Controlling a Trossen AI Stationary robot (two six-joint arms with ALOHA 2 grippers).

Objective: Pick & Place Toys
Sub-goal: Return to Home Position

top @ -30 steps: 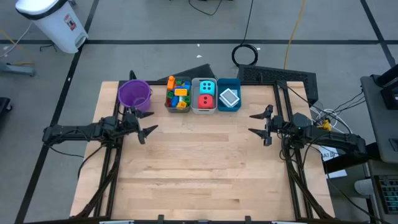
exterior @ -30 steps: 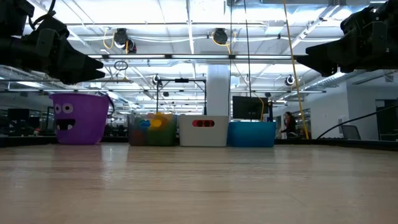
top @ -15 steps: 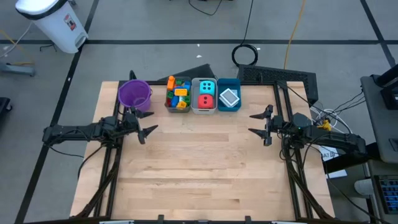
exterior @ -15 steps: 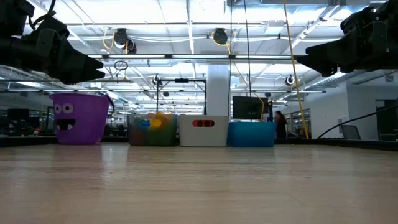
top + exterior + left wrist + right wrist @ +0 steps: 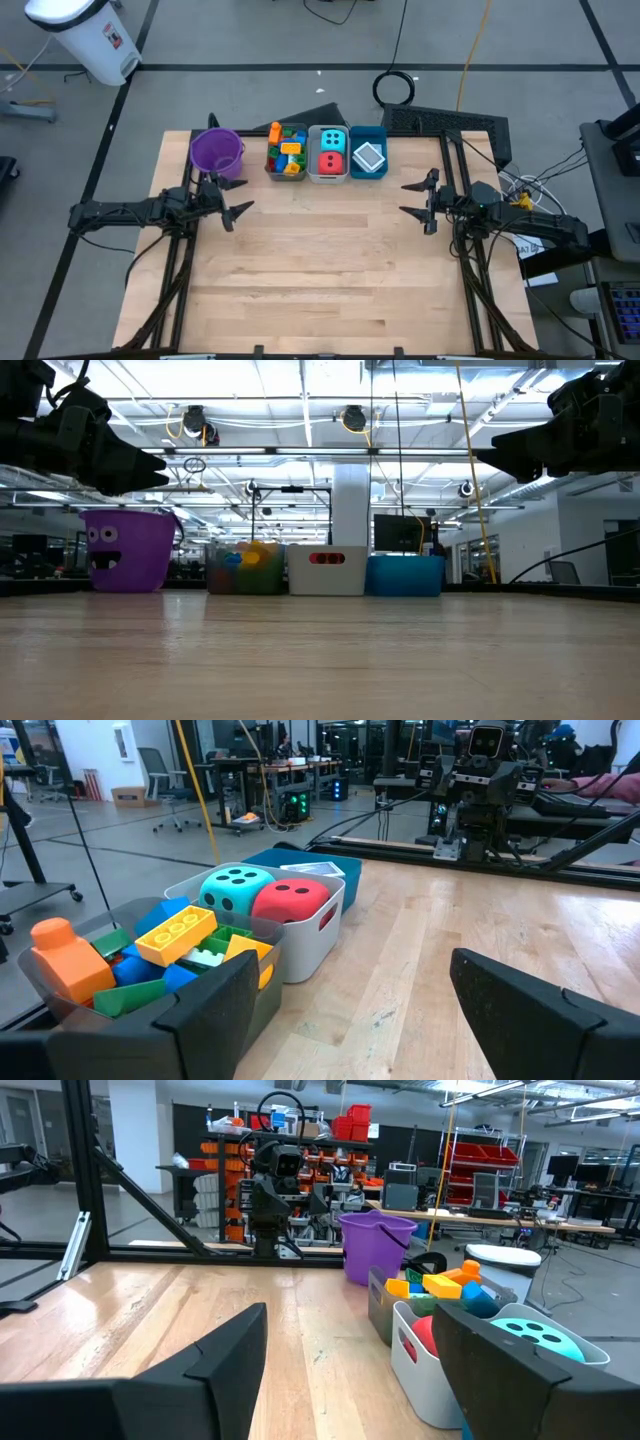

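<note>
Above left side of wooden table (image 5: pixel 320 270), near purple plastic bucket (image 5: pixel 216 151), left two-finger gripper (image 5: pixel 233 197) hovered. Fingers were spread apart, nothing between. Right two-finger gripper (image 5: pixel 408 198) hovered above right side, fingers likewise apart, empty. Small plastic building bricks (image 5: pixel 287 150) (blue, green, yellow, orange) lay piled in grey rectangular bin (image 5: pixel 286 178) at far edge. Cyan die (image 5: pixel 333 141) and red die (image 5: pixel 331 162) sat together in white rectangular bin (image 5: pixel 329 179) just beside it. White flat pieces (image 5: pixel 368 157) lay in blue rectangular bin (image 5: pixel 383 150), last in row.
</note>
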